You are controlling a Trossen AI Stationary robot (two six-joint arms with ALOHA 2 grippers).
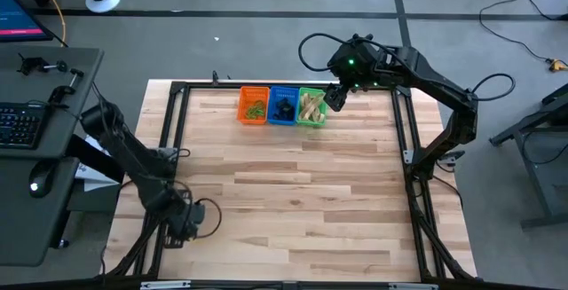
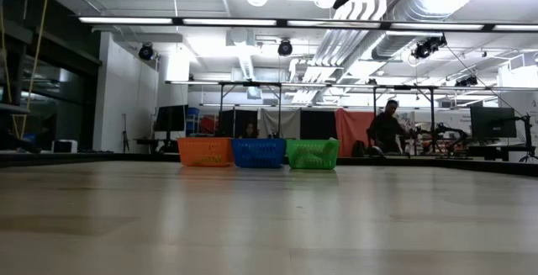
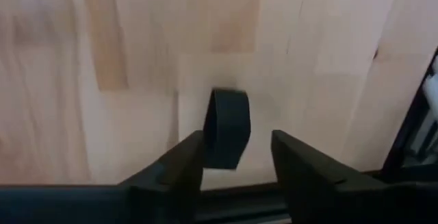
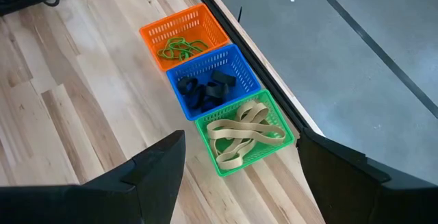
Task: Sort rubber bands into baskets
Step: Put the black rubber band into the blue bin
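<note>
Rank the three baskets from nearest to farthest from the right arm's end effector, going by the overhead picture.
From the right end effector:
1. Green basket, right end of the row, just beside it.
2. Blue basket, in the middle.
3. Orange basket, left end.

**Four cameras, one row of baskets in three of them**

The high camera looks straight down on the whole pale wooden plank table (image 1: pixel 293 192), taking in both arms. The low camera sits at table-top height, facing level across the boards to the room behind. The left wrist camera looks closely past the left gripper (image 3: pixel 236 162) at a black rubber band on the boards just beyond its fingertips. The right wrist camera looks down from above, past the right gripper (image 4: pixel 239 159), onto the orange plastic basket (image 4: pixel 179 33), blue plastic basket (image 4: pixel 217 73) and green plastic basket (image 4: pixel 246 138) below and ahead of the fingers. High, low and right wrist views share these baskets.
</note>
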